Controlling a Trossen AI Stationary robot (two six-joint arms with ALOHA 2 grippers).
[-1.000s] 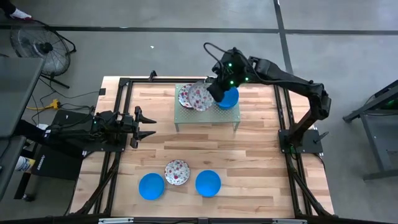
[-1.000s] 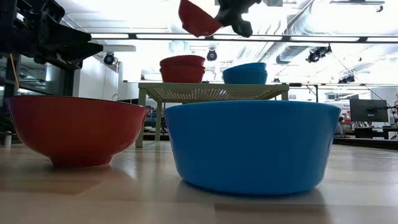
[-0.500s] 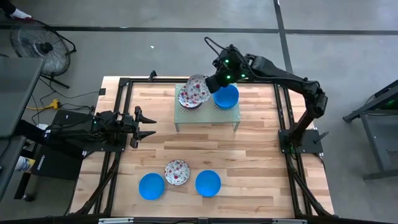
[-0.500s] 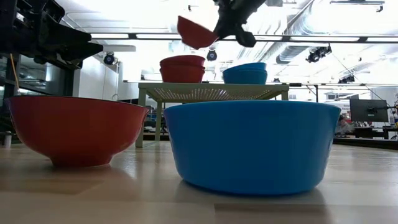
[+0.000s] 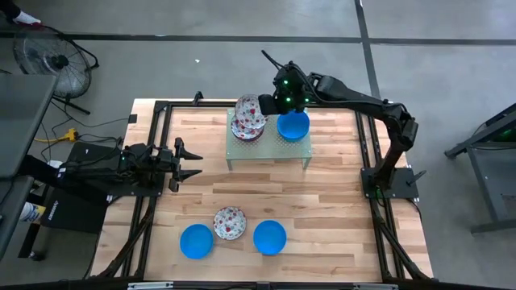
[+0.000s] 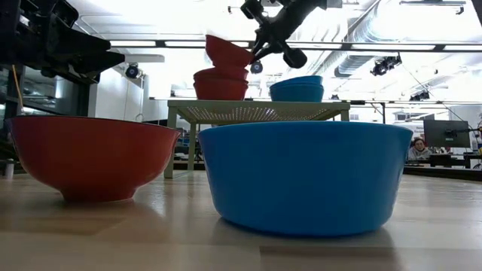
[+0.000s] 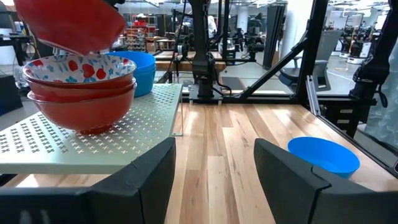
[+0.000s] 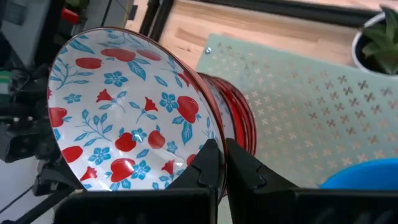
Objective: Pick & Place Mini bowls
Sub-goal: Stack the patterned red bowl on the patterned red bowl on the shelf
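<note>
My right gripper (image 5: pixel 272 103) is shut on a floral bowl (image 5: pixel 248 108), white with red and blue flowers inside and red outside. It holds it tilted just over the stack of floral bowls (image 5: pixel 245 129) on the green perforated stand (image 5: pixel 270 147). In the low view the held bowl (image 6: pixel 228 51) hovers at the stack's top (image 6: pixel 221 83). Stacked blue bowls (image 5: pixel 293 126) sit on the stand beside them. My left gripper (image 5: pixel 190 161) waits open at the table's left. My right gripper pinches the floral bowl's rim (image 8: pixel 210 138), with one finger (image 8: pixel 206 163) on the inner side and the other on the red outer side. It comes slanting down from the table's right. The bowl is tilted, and I cannot tell whether its base touches the stack.
Two blue bowls (image 5: pixel 196 241) (image 5: pixel 269 237) and a floral bowl (image 5: pixel 229 223) rest on the wooden table near its near edge. In the left wrist view a blue bowl (image 7: pixel 323 154) lies on the table to the right of the stand (image 7: pixel 93 143). Black frame rails border the table.
My right gripper has carried the floral bowl a little toward the table's left and down, closer to the floral stack. The bowl stays tilted in the hold.
</note>
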